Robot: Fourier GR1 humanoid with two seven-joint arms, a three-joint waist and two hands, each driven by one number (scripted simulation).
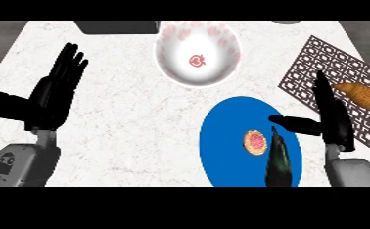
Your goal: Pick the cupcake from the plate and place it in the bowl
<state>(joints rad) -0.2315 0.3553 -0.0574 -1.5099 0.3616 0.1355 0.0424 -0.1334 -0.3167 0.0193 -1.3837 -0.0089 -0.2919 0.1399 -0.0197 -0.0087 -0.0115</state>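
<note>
The white marble counter (115, 125) fills the view, and everything sits on it. The blue plate (224, 145) lies toward the near right, and the white bowl (196, 52), patterned in pink, stands beyond it, close but not touching. A brown lattice trivet (311, 71) lies at the far right with an orange-brown croissant (356, 92) on its near corner. A grey block (117, 26) sits at the far edge, left of the bowl.

The left hand (54, 93) rests open at the left side, fingers straight and pointing away, well apart from plate and bowl. The right hand (334, 118) is over the plate's right side, spread wide: fingers extended, thumb pointing left toward the plate's middle, a dark aubergine lying just beside the cupcake. It holds nothing.

The cupcake (255, 141), pink-topped, sits on the plate, right of centre, seemingly untouched.

The task looks barely begun: the right hand has only arrived beside the cupcake. Closing round it, lifting it, carrying it to the bowl and releasing are all left.
</note>
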